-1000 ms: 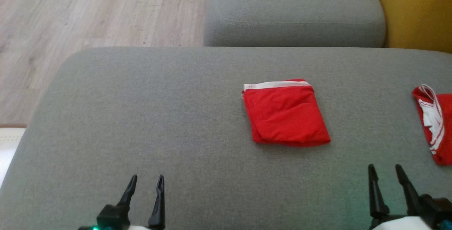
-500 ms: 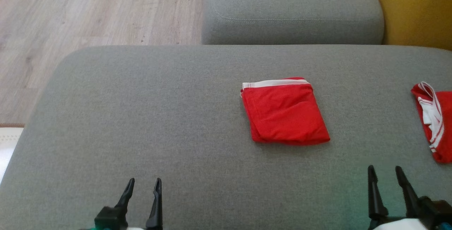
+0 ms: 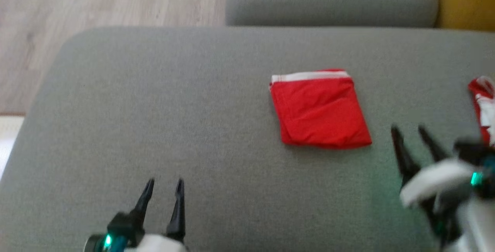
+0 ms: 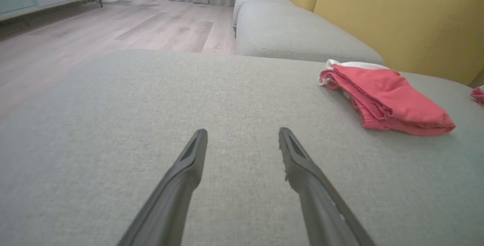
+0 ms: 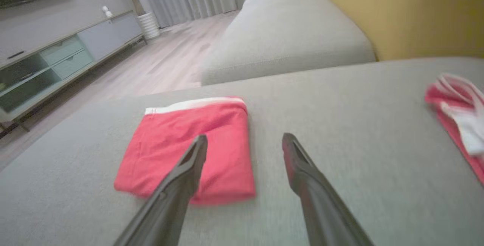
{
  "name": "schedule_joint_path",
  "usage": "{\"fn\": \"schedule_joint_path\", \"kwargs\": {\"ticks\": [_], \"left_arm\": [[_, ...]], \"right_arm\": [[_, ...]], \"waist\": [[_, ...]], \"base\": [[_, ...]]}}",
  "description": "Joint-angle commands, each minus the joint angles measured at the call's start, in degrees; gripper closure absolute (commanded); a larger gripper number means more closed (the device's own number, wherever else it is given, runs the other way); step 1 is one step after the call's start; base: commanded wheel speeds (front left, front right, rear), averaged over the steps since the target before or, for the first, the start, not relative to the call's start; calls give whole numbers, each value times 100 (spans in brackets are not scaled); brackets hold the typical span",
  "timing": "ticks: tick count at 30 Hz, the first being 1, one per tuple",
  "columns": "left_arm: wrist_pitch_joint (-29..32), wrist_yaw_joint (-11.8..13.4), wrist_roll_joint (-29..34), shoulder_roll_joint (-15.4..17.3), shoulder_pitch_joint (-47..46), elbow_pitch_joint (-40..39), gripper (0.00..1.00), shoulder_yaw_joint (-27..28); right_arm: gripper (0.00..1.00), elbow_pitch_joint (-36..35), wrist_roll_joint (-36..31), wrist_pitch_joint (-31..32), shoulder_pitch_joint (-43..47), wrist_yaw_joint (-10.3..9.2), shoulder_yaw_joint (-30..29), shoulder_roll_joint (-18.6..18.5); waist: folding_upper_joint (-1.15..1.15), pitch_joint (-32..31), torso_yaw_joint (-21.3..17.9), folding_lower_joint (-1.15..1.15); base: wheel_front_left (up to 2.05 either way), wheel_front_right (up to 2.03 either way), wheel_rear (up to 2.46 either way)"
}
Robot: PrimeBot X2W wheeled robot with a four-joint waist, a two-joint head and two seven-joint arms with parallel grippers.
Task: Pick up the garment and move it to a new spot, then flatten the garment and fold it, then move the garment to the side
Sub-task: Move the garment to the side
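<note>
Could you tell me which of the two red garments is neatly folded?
The central white-banded red garment; the striped red garment at the right edge lies crumpled.

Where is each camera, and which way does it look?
Head view: on the robot's head, looking forward and down at the grey sofa cushion and the red folded garment; left gripper and right gripper show, open.
Left wrist view: on the left wrist, looking low across the cushion toward the yellow backrest; its two fingers rise from the bottom.
Right wrist view: on the right wrist, looking low and forward across the cushion, past the folded garment; its fingers show.
Shared: all show the folded garment; head and right wrist views, a second red-and-white garment.
</note>
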Motion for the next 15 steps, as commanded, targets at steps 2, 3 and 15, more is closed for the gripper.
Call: {"fn": "schedule_joint_path", "kwargs": {"ticks": [2,3,15], "left_arm": [[-36,68,-120,-24,-588,-287,0,32],[-36,102,-181,-24,-692,-312,0,-51],[-36,519,-715,-24,-1359,-316,0,-949]], "right_arm": [[0,-204,279,577,-750,39,8,-230],[0,-115,431,920,-1000,39,-82,-234],[0,1798,415,2596,-2806,39,-536,-244]], "waist": [[0,573,168,0],[0,703,222,0],[0,1468,973,0]], "base": [[0,0,0],[0,0,0],[0,0,0]]}}
